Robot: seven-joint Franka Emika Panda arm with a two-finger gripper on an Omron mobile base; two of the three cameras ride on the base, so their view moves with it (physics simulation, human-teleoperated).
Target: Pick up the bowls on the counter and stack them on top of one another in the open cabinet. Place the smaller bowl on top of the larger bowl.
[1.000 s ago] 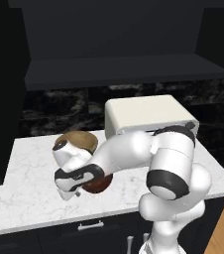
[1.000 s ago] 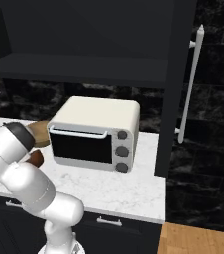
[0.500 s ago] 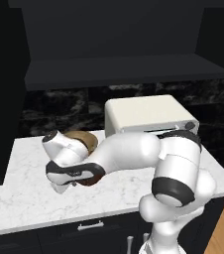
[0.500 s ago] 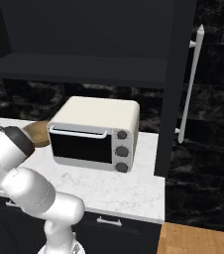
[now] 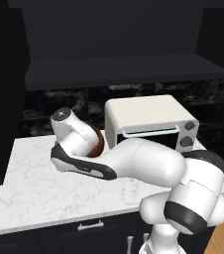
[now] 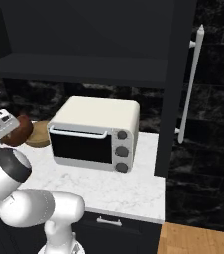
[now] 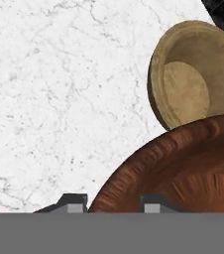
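Smaller bowl (image 7: pixel 183 163), dark reddish-brown wood, pinched by rim in gripper (image 7: pixel 113 202): one finger inside, one outside. Bowl raised above counter (image 5: pixel 29 183), partly behind arm in left base view (image 5: pixel 98 143), at far left edge in right base view (image 6: pixel 16 130). Larger bowl (image 7: pixel 193 74), light tan, sits on marble beyond it, just left of toaster oven (image 6: pixel 91 133); tan edge visible (image 6: pixel 38 135). Open cabinet (image 5: pixel 124 69) overhead, dark shelf recess. Dark drawer fronts (image 5: pixel 89 233) below slab.

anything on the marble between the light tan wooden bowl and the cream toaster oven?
The tan bowl sits just left of the toaster oven; only bare counter between.
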